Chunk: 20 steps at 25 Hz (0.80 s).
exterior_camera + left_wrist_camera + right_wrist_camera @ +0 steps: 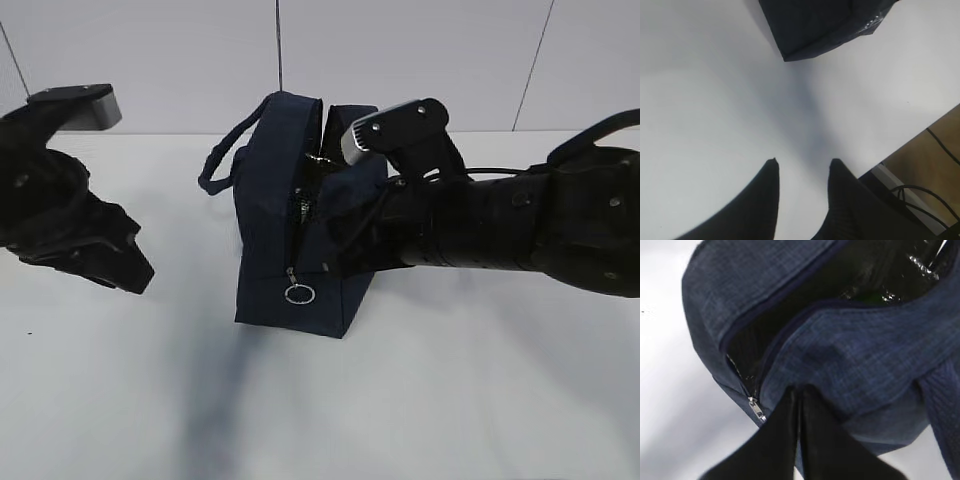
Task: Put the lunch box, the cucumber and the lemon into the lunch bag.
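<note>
One lunch bag (290, 250) unzipped, bare table (480, 400) all around it.

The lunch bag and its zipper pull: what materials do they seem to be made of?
The lunch bag looks like dark navy woven fabric, matte; a fine crosshatch weave shows close up. Its inside seems lined with shiny crinkled foil or plastic, which glints. The ring pull looks like silver metal, thin and bright.

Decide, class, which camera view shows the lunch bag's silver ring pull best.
The exterior view: the ring pull hangs in full sight at the low front of the lunch bag. The right wrist view shows only the zipper's slider, no ring; the left wrist view shows just a bag corner.
</note>
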Each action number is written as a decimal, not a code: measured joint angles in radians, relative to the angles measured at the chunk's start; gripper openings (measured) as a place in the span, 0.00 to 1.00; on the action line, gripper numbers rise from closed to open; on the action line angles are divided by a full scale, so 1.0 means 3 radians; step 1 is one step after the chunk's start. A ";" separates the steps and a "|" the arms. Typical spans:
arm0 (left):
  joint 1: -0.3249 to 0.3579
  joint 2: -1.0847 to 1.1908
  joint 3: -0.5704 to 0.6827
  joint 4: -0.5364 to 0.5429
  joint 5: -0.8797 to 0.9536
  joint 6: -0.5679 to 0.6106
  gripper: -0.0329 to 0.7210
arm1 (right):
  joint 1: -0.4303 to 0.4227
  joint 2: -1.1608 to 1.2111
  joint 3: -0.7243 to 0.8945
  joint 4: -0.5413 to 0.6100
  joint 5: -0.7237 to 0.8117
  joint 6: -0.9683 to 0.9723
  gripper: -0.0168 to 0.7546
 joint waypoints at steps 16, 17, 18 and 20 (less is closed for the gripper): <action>0.0000 0.0268 0.0000 0.0000 -0.0351 0.0013 0.36 | 0.0000 0.0287 -0.0010 -0.0021 -0.0071 0.0408 0.65; 0.0000 0.0268 0.0000 0.0000 -0.0351 0.0013 0.36 | 0.0000 0.0287 -0.0010 -0.0048 -0.0085 0.0442 0.65; 0.0000 0.0268 0.0000 0.0000 -0.0351 0.0016 0.36 | 0.0000 0.0287 -0.0002 -0.0069 -0.0147 0.0470 0.65; 0.0000 0.0268 0.0000 0.0000 -0.0351 0.0016 0.36 | 0.0000 0.0233 0.0056 -0.0156 -0.0302 0.0492 0.65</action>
